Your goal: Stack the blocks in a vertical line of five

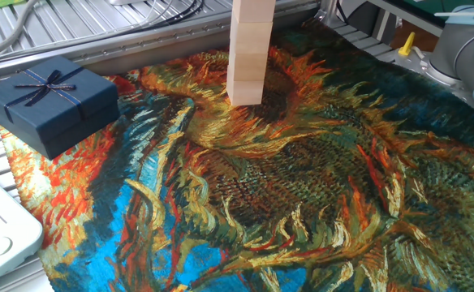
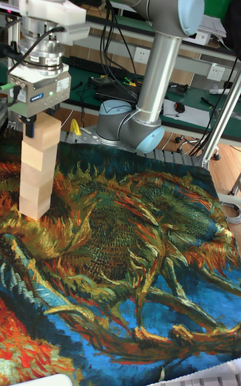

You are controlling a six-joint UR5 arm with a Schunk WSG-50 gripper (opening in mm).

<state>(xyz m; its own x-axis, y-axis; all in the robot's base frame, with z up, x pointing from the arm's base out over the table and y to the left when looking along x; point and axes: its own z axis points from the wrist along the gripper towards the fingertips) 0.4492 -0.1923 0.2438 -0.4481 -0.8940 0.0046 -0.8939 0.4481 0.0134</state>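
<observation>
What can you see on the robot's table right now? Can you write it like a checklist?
Surface: a painted sunflower-pattern cloth in orange, blue and green covers the table.
Job's things: pale beige wooden cubes stand in one upright stack; five show in the tall view, none lie loose.
Clutter: a dark blue gift box with a ribbon bow sits at the cloth's left edge, apart from the stack.
Grippers: the two-finger gripper is at the top cube; its jaws are too hidden to judge.
Cables: black cables lie on the ribbed metal behind the cloth.
Surroundings: a white device at the left edge.
</observation>
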